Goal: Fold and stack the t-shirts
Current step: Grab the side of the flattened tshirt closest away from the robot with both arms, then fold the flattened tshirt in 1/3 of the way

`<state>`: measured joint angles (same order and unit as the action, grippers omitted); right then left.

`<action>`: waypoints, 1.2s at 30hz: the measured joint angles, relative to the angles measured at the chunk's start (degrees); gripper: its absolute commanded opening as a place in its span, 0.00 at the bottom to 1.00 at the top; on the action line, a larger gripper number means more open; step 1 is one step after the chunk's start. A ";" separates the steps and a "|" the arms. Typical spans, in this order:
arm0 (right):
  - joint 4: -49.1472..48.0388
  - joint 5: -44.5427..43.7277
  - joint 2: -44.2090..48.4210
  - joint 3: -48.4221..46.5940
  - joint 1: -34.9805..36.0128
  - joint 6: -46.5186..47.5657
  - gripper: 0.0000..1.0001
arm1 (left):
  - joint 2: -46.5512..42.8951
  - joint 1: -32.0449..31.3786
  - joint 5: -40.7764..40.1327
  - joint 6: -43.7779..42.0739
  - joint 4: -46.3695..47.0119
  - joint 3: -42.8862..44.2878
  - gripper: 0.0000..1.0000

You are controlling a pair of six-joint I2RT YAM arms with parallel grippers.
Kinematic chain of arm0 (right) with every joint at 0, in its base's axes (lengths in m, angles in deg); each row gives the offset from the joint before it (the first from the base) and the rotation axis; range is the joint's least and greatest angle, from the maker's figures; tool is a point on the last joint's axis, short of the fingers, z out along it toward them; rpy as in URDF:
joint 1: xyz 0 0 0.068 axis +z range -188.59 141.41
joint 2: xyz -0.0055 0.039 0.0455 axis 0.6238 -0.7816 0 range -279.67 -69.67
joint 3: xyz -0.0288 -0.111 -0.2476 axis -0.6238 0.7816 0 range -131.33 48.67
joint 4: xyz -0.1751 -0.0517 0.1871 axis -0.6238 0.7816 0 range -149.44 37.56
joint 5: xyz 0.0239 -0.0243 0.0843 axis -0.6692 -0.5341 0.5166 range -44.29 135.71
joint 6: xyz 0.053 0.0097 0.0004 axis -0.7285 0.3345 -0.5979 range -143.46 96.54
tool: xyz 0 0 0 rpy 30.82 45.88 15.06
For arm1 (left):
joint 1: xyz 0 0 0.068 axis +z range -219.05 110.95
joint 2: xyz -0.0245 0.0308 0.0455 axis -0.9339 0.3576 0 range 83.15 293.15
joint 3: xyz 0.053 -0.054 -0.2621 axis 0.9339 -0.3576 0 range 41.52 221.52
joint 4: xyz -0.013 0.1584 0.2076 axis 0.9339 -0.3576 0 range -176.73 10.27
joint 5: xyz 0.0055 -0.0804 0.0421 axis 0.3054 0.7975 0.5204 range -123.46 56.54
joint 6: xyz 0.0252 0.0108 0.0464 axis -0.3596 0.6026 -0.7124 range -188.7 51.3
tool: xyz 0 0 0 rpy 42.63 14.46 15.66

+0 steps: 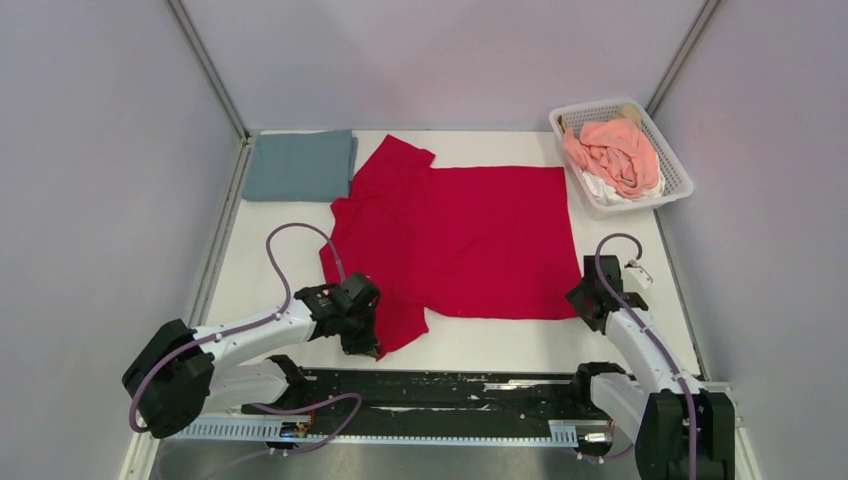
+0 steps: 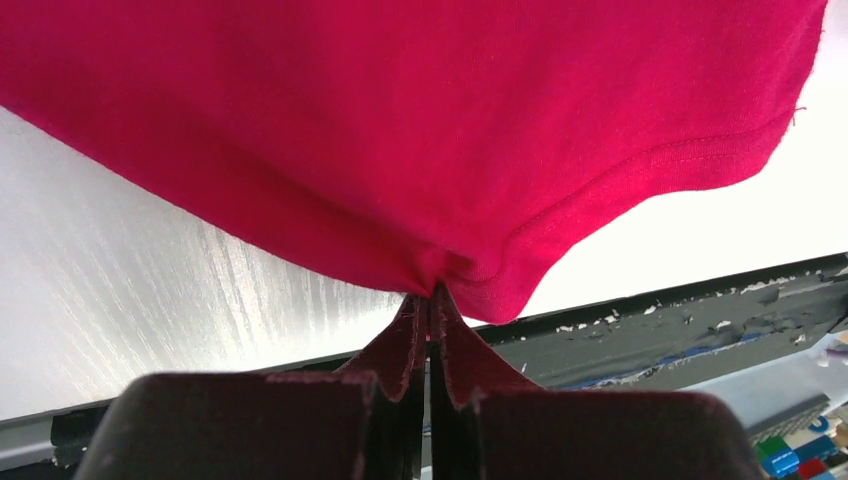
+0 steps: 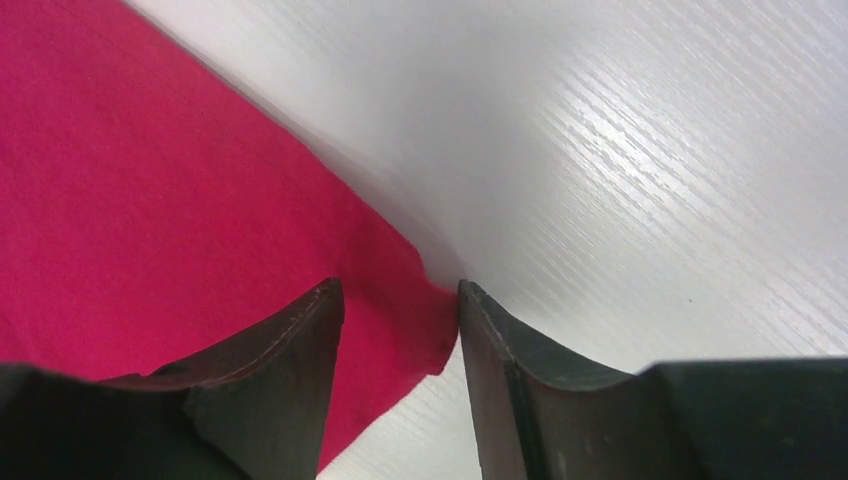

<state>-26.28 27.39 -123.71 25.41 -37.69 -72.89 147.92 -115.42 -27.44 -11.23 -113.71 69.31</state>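
A bright red t-shirt (image 1: 460, 240) lies spread on the white table (image 1: 480, 345). My left gripper (image 1: 362, 338) is shut on its near-left hem; in the left wrist view the jaws (image 2: 432, 292) pinch the red cloth (image 2: 420, 130), which is lifted off the table. My right gripper (image 1: 583, 300) is open at the shirt's near-right corner; in the right wrist view the corner (image 3: 410, 300) lies between the fingertips (image 3: 395, 292). A grey-blue t-shirt (image 1: 298, 165) lies folded at the back left. A salmon-pink t-shirt (image 1: 615, 155) and white cloth (image 1: 610, 190) lie in the basket.
A white lattice basket (image 1: 676, 172) stands at the back right. Light walls enclose the table on three sides. A black rail (image 1: 450, 385) runs along the near edge between the arm bases.
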 measured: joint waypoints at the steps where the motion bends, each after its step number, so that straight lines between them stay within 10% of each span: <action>1: -0.72 -0.11 -0.48 0.00 0.00 -0.02 0.40 | 0.02 0.00 0.09 -0.13 0.17 0.00 0.00; 11: -3.85 1.46 -2.36 0.00 -0.09 1.07 0.10 | -1.07 0.00 -0.15 -0.61 -3.21 0.02 0.00; 24: 4.57 5.53 7.26 -0.04 -0.09 1.70 0.10 | -18.14 0.00 0.37 -0.44 -16.44 -1.25 0.00; 36: 2.89 12.50 -2.05 -5.55 -0.09 7.17 0.05 | -0.35 10.19 5.79 -8.24 -1.81 8.15 0.00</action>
<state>-23.39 39.89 -125.77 19.85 -37.77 -65.72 147.57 -105.23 -21.65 -19.47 -115.52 77.47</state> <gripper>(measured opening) 0.059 0.007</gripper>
